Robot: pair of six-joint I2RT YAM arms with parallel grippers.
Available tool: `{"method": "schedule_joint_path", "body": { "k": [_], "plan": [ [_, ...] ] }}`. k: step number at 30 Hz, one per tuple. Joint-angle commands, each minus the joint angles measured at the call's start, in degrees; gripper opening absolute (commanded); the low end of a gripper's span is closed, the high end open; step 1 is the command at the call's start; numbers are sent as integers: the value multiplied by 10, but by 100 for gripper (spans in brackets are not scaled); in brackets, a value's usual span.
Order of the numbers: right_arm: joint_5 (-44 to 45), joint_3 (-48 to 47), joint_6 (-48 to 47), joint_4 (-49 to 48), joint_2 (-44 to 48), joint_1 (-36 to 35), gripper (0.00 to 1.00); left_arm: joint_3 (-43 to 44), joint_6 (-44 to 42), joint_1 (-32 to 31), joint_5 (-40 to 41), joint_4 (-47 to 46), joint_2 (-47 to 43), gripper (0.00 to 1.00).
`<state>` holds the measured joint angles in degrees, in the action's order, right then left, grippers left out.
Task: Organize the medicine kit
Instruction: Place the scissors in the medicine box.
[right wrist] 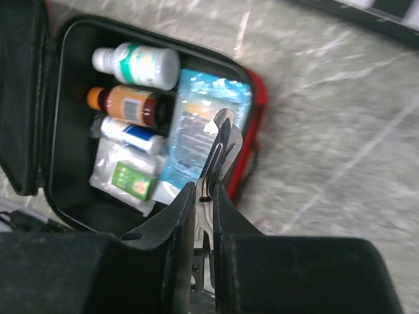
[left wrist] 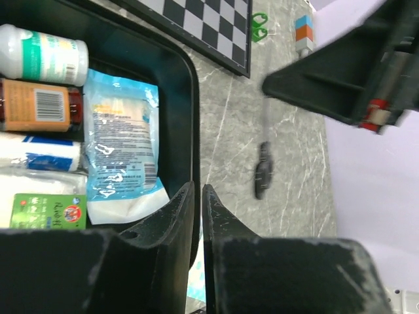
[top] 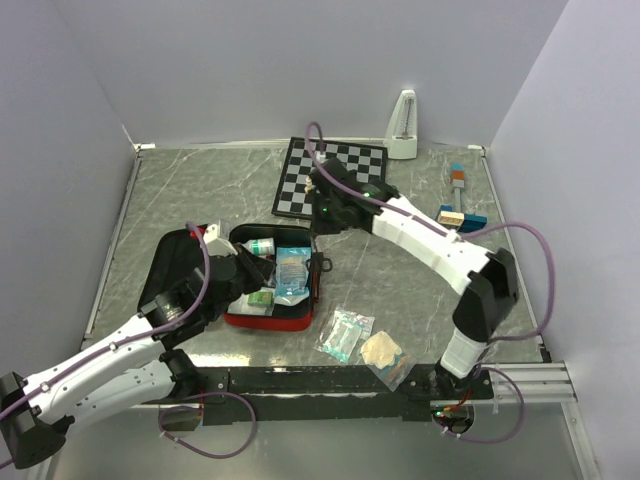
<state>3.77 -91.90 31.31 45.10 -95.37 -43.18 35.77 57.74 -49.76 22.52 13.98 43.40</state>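
Observation:
The red medicine kit [top: 270, 322] lies open at centre left, its black lid [top: 180, 262] folded to the left. It holds a white bottle [top: 262, 243], an amber bottle [right wrist: 127, 104], a blue pouch [top: 293, 268] and a green box [top: 262, 298]. My right gripper [top: 325, 213] hovers over the kit's right edge [right wrist: 258, 111]. In the right wrist view it [right wrist: 203, 190] is shut on silvery metal scissors [right wrist: 222, 140]. My left gripper [top: 243, 270] is over the kit. In the left wrist view it [left wrist: 196, 186] is shut by the kit's black right wall [left wrist: 186, 98], with nothing seen held.
A black-and-white chessboard [top: 330, 178] lies behind the kit, with a white metronome [top: 403, 128] at the back wall. Two clear packets [top: 345, 335] [top: 385, 352] lie near the front edge. Coloured blocks [top: 457, 213] sit at the right. The scissors' black handle hangs from my right gripper.

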Motion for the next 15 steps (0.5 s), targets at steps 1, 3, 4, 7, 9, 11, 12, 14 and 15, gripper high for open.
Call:
{"method": "schedule_joint_path", "body": {
  "k": [1,3,4,7,9,11,12,14,15],
  "plan": [
    [-27,-50,33,11,-52,-22,1,2,9,-2,22,18,-18,16],
    [-33,-61,41,4,-74,-28,1,1,11,-2,26,26,-26,17],
    [-34,-66,45,2,-85,-31,1,1,12,-2,29,30,-29,17],
    [-54,-86,50,-6,-118,-41,1,-1,12,-2,33,39,-40,17],
    [-57,-103,51,-7,-144,-47,1,-2,12,-3,38,46,-45,18],
    [-61,-118,53,-10,-167,-49,1,-2,13,-2,42,54,-50,18],
    [-67,-123,54,-12,-177,-49,1,-3,14,-2,44,57,-52,18],
    [-73,-135,56,-19,-196,-49,5,-4,14,-3,46,61,-54,19],
    [-79,-141,55,-19,-205,-50,9,-5,15,-2,48,62,-55,20]
  ]
}}
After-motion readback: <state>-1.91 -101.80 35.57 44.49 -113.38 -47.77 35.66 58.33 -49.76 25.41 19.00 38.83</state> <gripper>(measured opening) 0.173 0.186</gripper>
